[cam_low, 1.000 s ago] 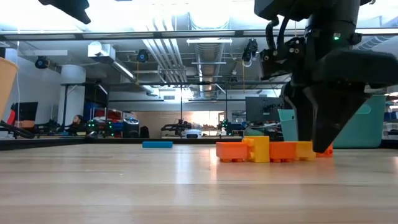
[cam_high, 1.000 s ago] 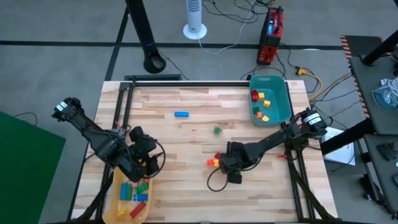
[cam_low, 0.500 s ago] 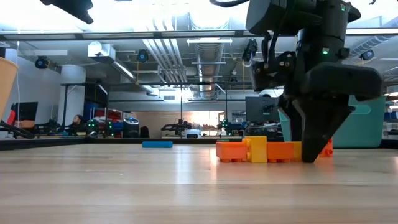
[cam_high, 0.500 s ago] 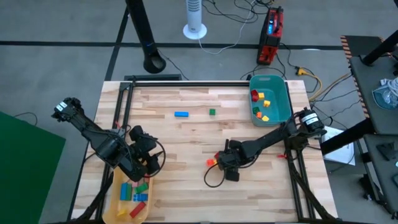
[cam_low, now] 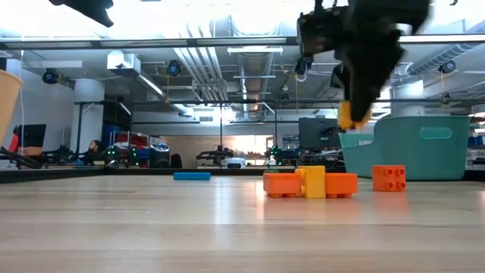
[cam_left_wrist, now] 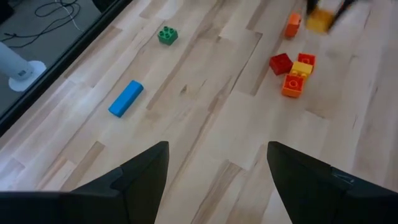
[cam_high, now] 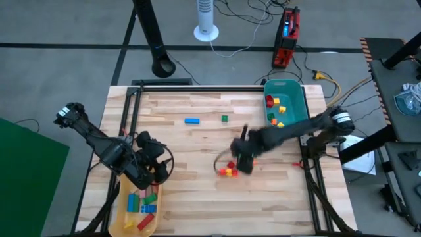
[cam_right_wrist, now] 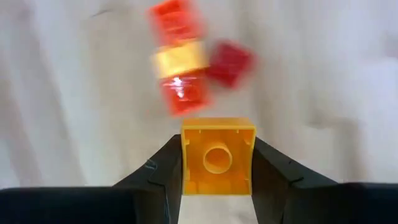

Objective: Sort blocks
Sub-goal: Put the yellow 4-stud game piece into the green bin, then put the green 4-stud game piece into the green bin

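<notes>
— Several blocks are already sorted: a handful is seen in the teal bin, another handful in the yellow tray. How much is left on the surface?

— A blue bar and a green cube are left lying apart, and a small red, yellow and orange cluster is left near the middle. So the sort is judged to be past halfway, not finished.

— And the grippers?

— A yellow block is pinched between the jaws of the right gripper and is held above the cluster, clear of the surface. The left gripper is parked over the yellow tray with its jaws spread, nothing between them.

— What differs from a second ago?

— The right gripper was then down at the cluster with jaws wider; now it is raised, and the yellow block is gone from the cluster's end. The green cube is also found farther back, near the blue bar.
</notes>
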Controlling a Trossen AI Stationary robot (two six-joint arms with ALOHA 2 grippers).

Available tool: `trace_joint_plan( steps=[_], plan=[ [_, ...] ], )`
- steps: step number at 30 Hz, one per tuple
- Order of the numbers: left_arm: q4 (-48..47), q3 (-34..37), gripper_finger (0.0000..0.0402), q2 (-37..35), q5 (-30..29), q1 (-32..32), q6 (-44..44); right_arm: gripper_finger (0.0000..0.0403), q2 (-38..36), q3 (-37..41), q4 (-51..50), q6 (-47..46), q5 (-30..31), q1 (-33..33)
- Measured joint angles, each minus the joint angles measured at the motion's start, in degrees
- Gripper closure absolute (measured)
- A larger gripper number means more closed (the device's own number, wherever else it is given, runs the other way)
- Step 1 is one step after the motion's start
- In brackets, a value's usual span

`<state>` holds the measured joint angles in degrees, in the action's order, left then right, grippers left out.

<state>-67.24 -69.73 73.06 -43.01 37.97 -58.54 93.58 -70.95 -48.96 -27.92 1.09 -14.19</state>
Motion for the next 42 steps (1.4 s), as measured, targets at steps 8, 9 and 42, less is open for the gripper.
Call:
trace_joint_plan(
  steps=[8,9,42],
  plan=[
    [1.66,0.0,0.0143,-0.9,0.52,-3.34,1.05,0.0275,-8.44,-4.53,-16.07,-3.4,11.93,18.06],
    [2.48,0.0,0.0143,-0.95,1.09,-4.17,1.98,0.0275,-9.31,-4.53,-16.98,-3.39,12.99,21.34],
    [25.27,0.0,0.0143,-0.99,15.58,-33.36,13.1,0.0118,-3.97,-6.08,14.64,34.76,-18.68,49.33]
  ],
)
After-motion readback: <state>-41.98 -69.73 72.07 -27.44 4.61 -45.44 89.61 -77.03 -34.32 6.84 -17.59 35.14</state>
